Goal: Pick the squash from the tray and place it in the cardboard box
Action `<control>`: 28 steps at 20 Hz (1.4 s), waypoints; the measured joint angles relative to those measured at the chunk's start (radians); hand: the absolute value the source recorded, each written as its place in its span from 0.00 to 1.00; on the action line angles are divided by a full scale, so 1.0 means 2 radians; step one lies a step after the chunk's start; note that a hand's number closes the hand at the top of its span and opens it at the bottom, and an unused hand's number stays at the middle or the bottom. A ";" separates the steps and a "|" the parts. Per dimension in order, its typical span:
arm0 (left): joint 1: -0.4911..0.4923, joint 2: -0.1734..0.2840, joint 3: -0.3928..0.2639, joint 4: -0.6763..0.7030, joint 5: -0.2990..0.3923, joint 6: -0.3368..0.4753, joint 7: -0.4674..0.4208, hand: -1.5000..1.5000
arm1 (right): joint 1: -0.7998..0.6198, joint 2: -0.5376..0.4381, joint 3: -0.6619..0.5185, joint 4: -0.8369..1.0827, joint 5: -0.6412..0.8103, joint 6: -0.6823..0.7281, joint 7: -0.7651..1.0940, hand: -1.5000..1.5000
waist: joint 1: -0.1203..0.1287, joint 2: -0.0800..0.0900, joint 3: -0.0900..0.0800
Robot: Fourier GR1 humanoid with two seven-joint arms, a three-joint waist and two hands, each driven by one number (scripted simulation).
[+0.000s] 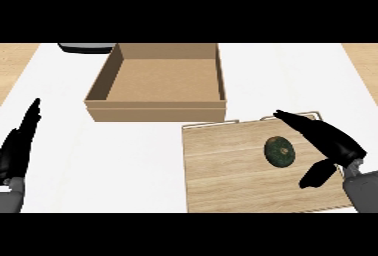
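Right hand (331, 145): one, lower right, over the right part of the tray; fingers stretched out straight toward the far edge, thumb hanging down apart from them; it grips nothing.
Left hand (18, 147): one, at the left edge over the white counter, fingers straight and pointing up, holding nothing, at rest.
Tray (221, 175): one, light wood, flat, with a thin raised rim, broken by a gap at its far edge; it lies on the counter at the near right.
Squash (280, 151): one, dark green and oval, lying on the tray right of its middle, just left of the right hand, between fingers and thumb but apart from both.
Counter (103, 165): one white top, with wood-coloured strips showing at the far left and far right.
Cardboard box (156, 82): one, open at the top, nothing showing inside, beyond the tray's far left corner and near it.
Dark object (85, 48): one, grey-black, only partly seen behind the box's far left corner; what it is cannot be told.
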 measured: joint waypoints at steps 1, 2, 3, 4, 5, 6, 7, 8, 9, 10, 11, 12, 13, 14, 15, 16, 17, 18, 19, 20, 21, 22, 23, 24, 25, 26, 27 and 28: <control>-0.003 -0.002 0.004 0.005 -0.002 -0.001 -0.004 0.50 | 0.006 0.002 -0.004 -0.010 0.000 0.004 -0.004 0.00 | 0.000 0.000 0.000; 0.002 -0.003 0.006 0.008 -0.002 -0.004 -0.013 0.50 | 0.006 0.010 -0.002 -0.016 0.004 0.005 -0.001 0.00 | 0.000 0.000 0.000; 0.002 -0.006 0.008 0.006 -0.005 -0.005 -0.011 0.50 | 0.007 0.015 -0.005 -0.024 0.006 0.008 0.000 0.00 | 0.000 0.000 0.000; -0.002 -0.011 0.008 0.013 -0.010 -0.003 -0.013 0.50 | 0.015 0.018 -0.005 -0.035 0.012 0.009 -0.002 0.00 | -0.001 0.000 0.000; -0.007 -0.011 0.013 0.021 -0.013 -0.006 -0.017 0.50 | 0.018 0.023 -0.007 -0.040 0.016 0.013 -0.001 0.00 | -0.001 0.000 0.000; -0.007 -0.012 0.017 0.024 -0.016 -0.009 -0.020 0.50 | 0.023 0.027 -0.011 -0.050 0.018 0.020 0.001 0.00 | -0.001 0.000 0.000; -0.004 -0.014 0.020 0.020 -0.016 -0.013 -0.018 0.50 | 0.029 0.030 -0.013 -0.057 0.022 0.026 0.002 0.00 | -0.001 0.000 0.000; -0.009 -0.017 0.021 0.023 -0.020 -0.014 -0.018 0.50 | 0.029 0.034 -0.015 -0.059 0.028 0.031 0.004 0.00 | -0.001 0.000 0.000; -0.003 -0.018 0.022 0.016 -0.021 -0.016 -0.015 0.50 | 0.027 0.036 -0.016 -0.058 0.033 0.037 0.008 0.00 | 0.000 0.000 0.000; -0.001 -0.017 0.024 0.010 -0.022 -0.020 -0.010 0.50 | 0.029 0.038 -0.015 -0.065 0.039 0.043 0.016 0.00 | 0.000 0.000 0.000; -0.003 -0.018 0.027 0.016 -0.022 -0.021 -0.016 0.50 | 0.029 0.041 -0.013 -0.064 0.047 0.046 0.022 0.00 | 0.000 0.000 0.000; 0.002 -0.022 0.026 0.010 -0.024 -0.021 -0.016 0.50 | 0.031 0.046 -0.010 -0.068 0.053 0.051 0.034 0.00 | 0.000 0.000 0.000; 0.001 -0.021 0.028 0.009 -0.024 -0.025 -0.015 0.50 | 0.038 0.049 -0.007 -0.070 0.061 0.051 0.039 0.00 | 0.000 0.000 0.000; 0.002 -0.027 0.027 0.010 -0.028 -0.021 -0.016 0.50 | 0.037 0.052 -0.008 -0.065 0.067 0.053 0.041 0.00 | 0.000 0.000 0.000; 0.002 -0.028 0.029 0.013 -0.029 -0.022 -0.021 0.50 | 0.034 0.060 -0.006 -0.056 0.076 0.051 0.046 0.00 | 0.000 0.000 0.000; 0.001 -0.029 0.030 0.009 -0.031 -0.024 -0.016 0.50 | 0.028 0.068 -0.006 -0.052 0.081 0.055 0.055 0.00 | 0.000 0.000 0.000; -0.004 -0.028 0.033 0.010 -0.031 -0.028 -0.013 0.50 | 0.020 0.074 -0.006 -0.043 0.086 0.059 0.060 0.00 | 0.001 0.000 0.000; -0.012 -0.023 0.041 0.023 -0.027 -0.035 -0.019 0.50 | 0.020 0.077 -0.005 -0.032 0.094 0.054 0.055 0.00 | 0.000 0.000 0.000; -0.017 -0.022 0.042 0.024 -0.028 -0.037 -0.017 0.50 | 0.013 0.086 -0.002 -0.010 0.105 0.042 0.050 1.00 | 0.001 0.001 0.000; -0.014 -0.023 0.043 0.019 -0.028 -0.041 -0.014 0.50 | 0.010 0.092 -0.005 -0.001 0.112 0.036 0.049 1.00 | 0.001 0.001 0.000; 0.000 -0.023 0.043 0.006 -0.028 -0.044 -0.014 0.50 | 0.013 0.092 -0.005 0.000 0.120 0.026 0.045 1.00 | 0.002 0.000 0.000; 0.002 -0.026 0.044 0.004 -0.030 -0.040 -0.016 0.50 | 0.011 0.092 -0.004 0.003 0.131 0.011 0.040 1.00 | 0.002 0.000 -0.001; -0.003 -0.024 0.044 0.003 -0.031 -0.042 -0.009 0.50 | 0.007 0.095 -0.003 0.005 0.140 -0.001 0.037 1.00 | 0.001 0.000 -0.001; -0.005 -0.027 0.042 0.000 -0.035 -0.040 -0.007 0.50 | 0.000 0.102 -0.002 0.014 0.152 -0.018 0.036 1.00 | 0.002 -0.001 -0.001; 0.001 -0.025 0.044 -0.008 -0.033 -0.044 -0.004 0.50 | -0.005 0.108 -0.001 0.019 0.161 -0.031 0.036 1.00 | 0.002 -0.001 -0.002; -0.004 -0.030 0.043 0.003 -0.036 -0.040 -0.011 0.50 | -0.010 0.106 -0.005 0.027 0.167 -0.041 0.028 1.00 | 0.002 -0.001 -0.002; -0.008 -0.030 0.046 0.006 -0.036 -0.040 -0.011 0.50 | -0.012 0.110 -0.004 0.033 0.177 -0.057 0.025 1.00 | 0.001 -0.001 -0.003; -0.011 -0.031 0.046 0.009 -0.038 -0.039 -0.009 0.50 | -0.016 0.111 -0.007 0.041 0.185 -0.070 0.020 1.00 | 0.001 -0.002 -0.003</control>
